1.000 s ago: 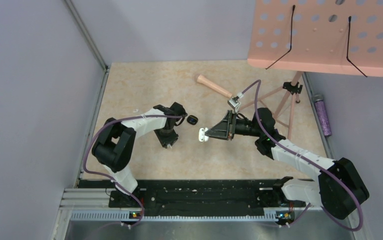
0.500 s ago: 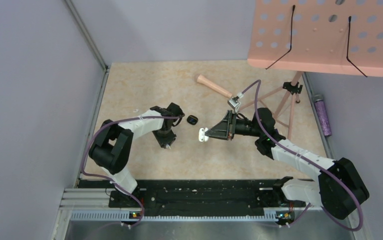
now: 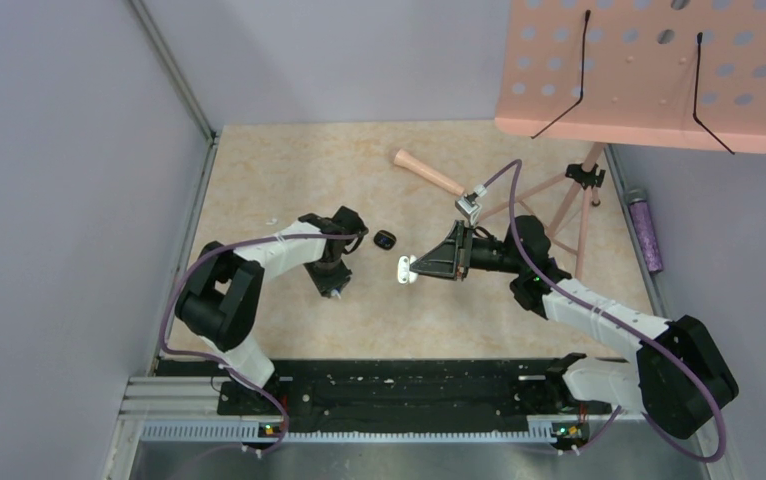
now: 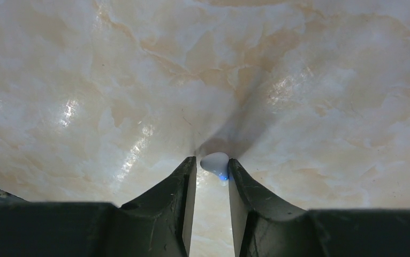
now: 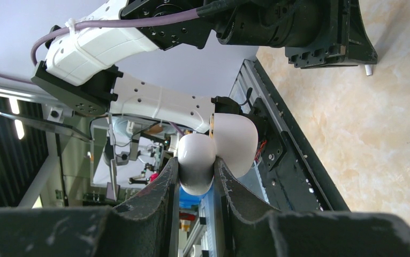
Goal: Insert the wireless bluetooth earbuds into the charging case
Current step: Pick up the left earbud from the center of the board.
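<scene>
Two arms are reaching out from the near edge of the table [image 3: 259, 180]. The left tool [image 4: 211, 165] is pointing down at the table and is nearly closed, leaving only a thin gap between its tips. It is closing around one earbud [image 4: 215, 161] right at those tips. A second ago this tool was a tiny bit wider. Now it is closing in tighter, and the arm is sitting a little nearer. I am guessing the pick-up is just finishing and the lift is coming next.

The earbud is looking like a tiny smooth white bean, much smaller than a tool finger. A small blue light is glowing on its lower side. It is sitting very low, on the table or just above it; I cannot tell which.

At 3 o'clock from the left tool, the right tool [image 5: 196, 161] is closed tight on the charging case [image 5: 229, 139] and has not been moving. The case is white, round and shiny. Its lid seems to be standing open, and it is hanging above the table. I am seeing a second earbud on the table, farther back and to the left of the left tool.

Farther back, at 1 o'clock from the left tool, a small black thing [image 3: 385, 238] is lying on the table. At 12 o'clock from the case, a wooden stick is lying flat. A pink music stand [image 3: 649, 80] is standing at the far right.
</scene>
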Controlling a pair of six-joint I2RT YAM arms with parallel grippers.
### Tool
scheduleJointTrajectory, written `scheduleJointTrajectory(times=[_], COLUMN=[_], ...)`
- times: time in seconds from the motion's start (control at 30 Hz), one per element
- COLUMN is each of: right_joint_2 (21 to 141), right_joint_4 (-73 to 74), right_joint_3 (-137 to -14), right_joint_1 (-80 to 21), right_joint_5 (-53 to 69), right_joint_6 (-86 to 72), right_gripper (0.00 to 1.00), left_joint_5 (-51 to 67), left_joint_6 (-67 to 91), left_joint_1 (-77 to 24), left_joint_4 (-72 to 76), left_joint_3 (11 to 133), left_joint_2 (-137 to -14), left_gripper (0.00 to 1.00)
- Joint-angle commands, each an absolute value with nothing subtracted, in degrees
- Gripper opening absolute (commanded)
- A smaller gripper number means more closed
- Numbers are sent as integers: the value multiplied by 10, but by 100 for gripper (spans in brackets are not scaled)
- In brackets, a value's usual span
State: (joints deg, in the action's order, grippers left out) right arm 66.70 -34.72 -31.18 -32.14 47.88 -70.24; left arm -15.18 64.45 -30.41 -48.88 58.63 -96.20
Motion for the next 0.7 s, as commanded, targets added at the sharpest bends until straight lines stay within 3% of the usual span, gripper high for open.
scheduleJointTrajectory(times=[0.0,0.67], right_joint_2=[662,664], right_joint_4=[-381,-384], right_joint_3=[-329,-328], right_joint_1=[-325,-325], right_joint_5=[483,482], right_joint_6=[-700,-699], right_gripper=[0,0], left_joint_5=[-182,-185], left_joint_6=[728,687], left_joint_1=[-301,-301], left_joint_4=[-495,-464], left_joint_3=[586,588], left_joint_2=[-944,-919], left_gripper=[33,20])
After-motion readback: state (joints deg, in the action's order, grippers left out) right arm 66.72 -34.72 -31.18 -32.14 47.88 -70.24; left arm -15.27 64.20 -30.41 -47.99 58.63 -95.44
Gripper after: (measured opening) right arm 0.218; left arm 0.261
